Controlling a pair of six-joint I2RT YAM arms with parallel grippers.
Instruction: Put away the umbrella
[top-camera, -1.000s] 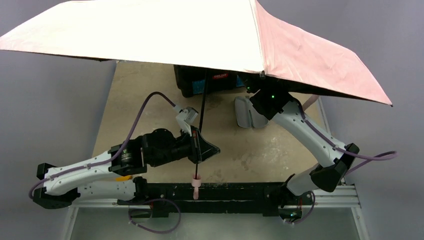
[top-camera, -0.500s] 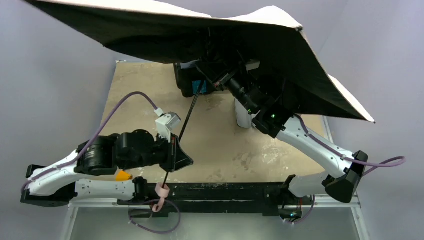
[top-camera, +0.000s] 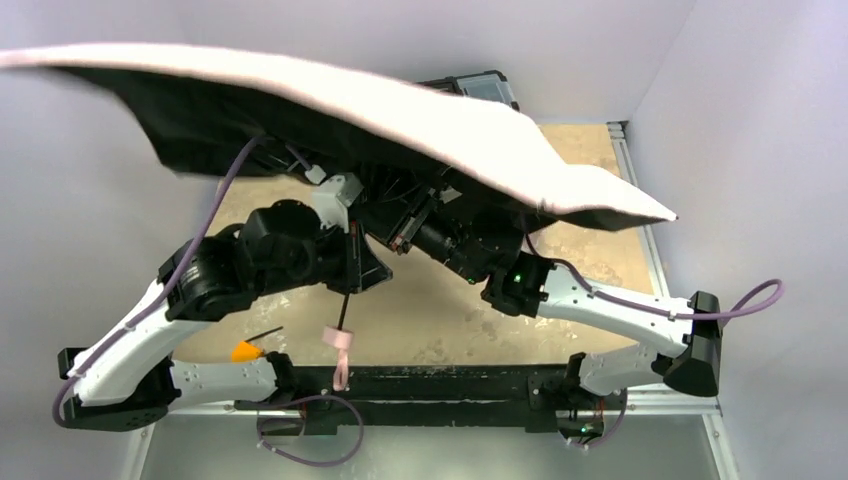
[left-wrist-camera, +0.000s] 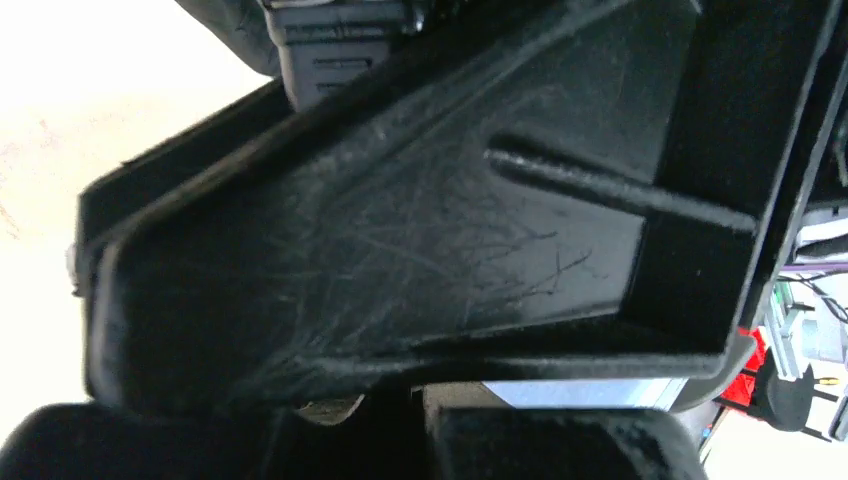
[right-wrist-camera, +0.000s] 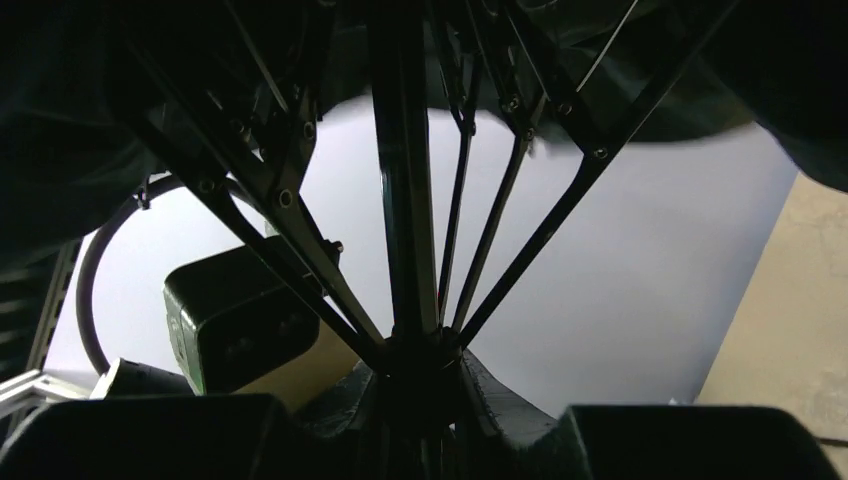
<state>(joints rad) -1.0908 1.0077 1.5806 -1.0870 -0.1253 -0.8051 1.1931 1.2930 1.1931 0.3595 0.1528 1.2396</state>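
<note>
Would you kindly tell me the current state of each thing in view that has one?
umbrella: open, canopy spread and tilted, held in the air.
wrist strap: hanging loose at the lower end.
left gripper: shut on the umbrella, low on its shaft.
right gripper: shut on the umbrella at the runner.
black case: mostly hidden behind the canopy; open or closed unclear.

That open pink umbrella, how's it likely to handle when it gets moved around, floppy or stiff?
The umbrella probably feels light but unwieldy: its open canopy is far broader than the thin shaft under the left gripper, so it likely sways and tips. The fabric looks floppy, its edge wavy. The thin ribs near the right gripper could bend if squeezed.
</note>
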